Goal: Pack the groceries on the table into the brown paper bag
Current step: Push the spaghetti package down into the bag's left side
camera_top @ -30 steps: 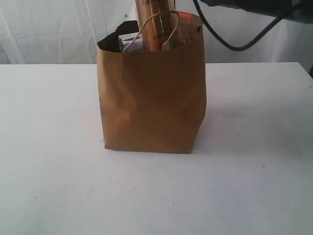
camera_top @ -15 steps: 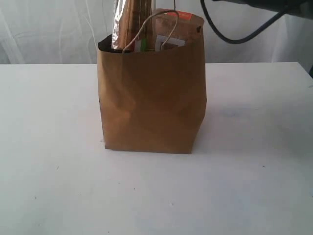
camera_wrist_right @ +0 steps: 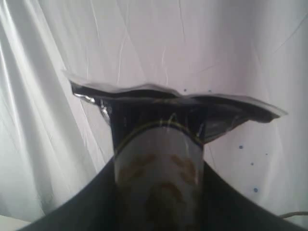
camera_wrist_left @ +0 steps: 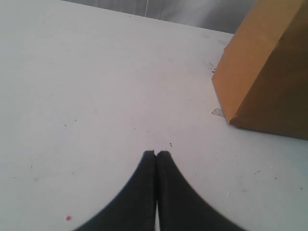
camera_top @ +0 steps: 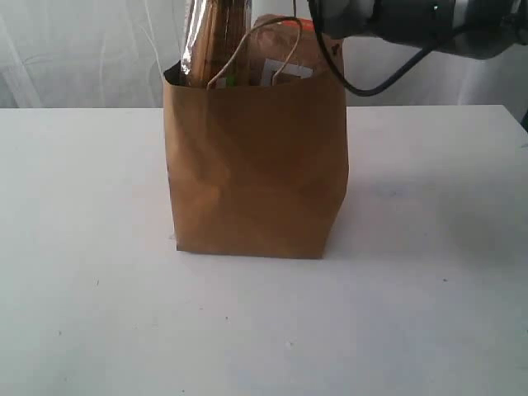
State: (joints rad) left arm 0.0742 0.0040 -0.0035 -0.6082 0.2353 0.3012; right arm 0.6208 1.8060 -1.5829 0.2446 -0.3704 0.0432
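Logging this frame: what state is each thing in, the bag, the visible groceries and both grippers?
brown paper bag: upright on the table, open at the top.
spaghetti packet: upright, lower end in the bag, upper end sticking out.
brown pouch: inside the bag, top showing above the rim.
right gripper: shut on the spaghetti packet.
left gripper: shut, empty, over the table beside the bag.

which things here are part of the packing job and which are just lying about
Job: brown paper bag, spaghetti packet gripped by right hand, labelled pouch inside the bag, table.
Lying about: white curtain, black cable, left hand, shut, holding nothing.
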